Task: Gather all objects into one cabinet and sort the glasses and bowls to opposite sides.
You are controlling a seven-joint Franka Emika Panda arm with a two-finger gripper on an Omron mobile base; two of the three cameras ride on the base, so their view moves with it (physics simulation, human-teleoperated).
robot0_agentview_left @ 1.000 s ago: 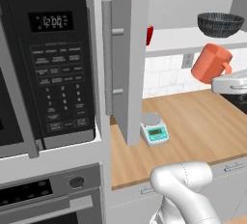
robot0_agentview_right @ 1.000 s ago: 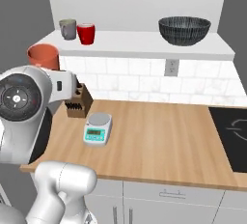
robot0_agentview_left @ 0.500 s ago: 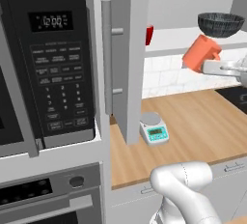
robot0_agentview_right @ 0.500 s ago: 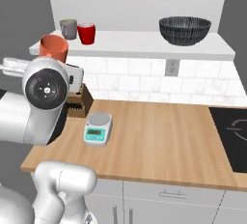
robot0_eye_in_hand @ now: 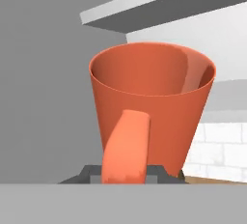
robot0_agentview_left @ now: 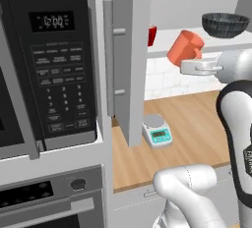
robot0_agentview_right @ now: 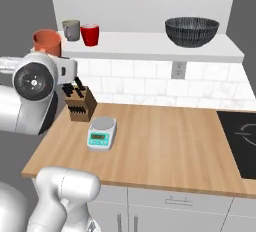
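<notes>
Carrying the handled orange-red mug (robot0_eye_in_hand: 152, 107) in the claw (robot0_agentview_left: 189, 64), I have its jaws clamped fully on the mug's handle, the mug riding just above them at shelf height. Step in hand: transfer to the thick white cabinet shelf (robot0_agentview_right: 150, 48). Beyond the claw on that shelf stand the matte grey mug (robot0_agentview_right: 71, 29) and glossy red cup (robot0_agentview_right: 90, 34); the wide ribbed dark bowl (robot0_agentview_right: 192, 31) sits well apart. My next move, I judge, calls for advancing over the shelf and lowering beside the cups.

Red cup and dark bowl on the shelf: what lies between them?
Nothing: in the right base view, bare white shelf runs from red cup to dark bowl.
</notes>
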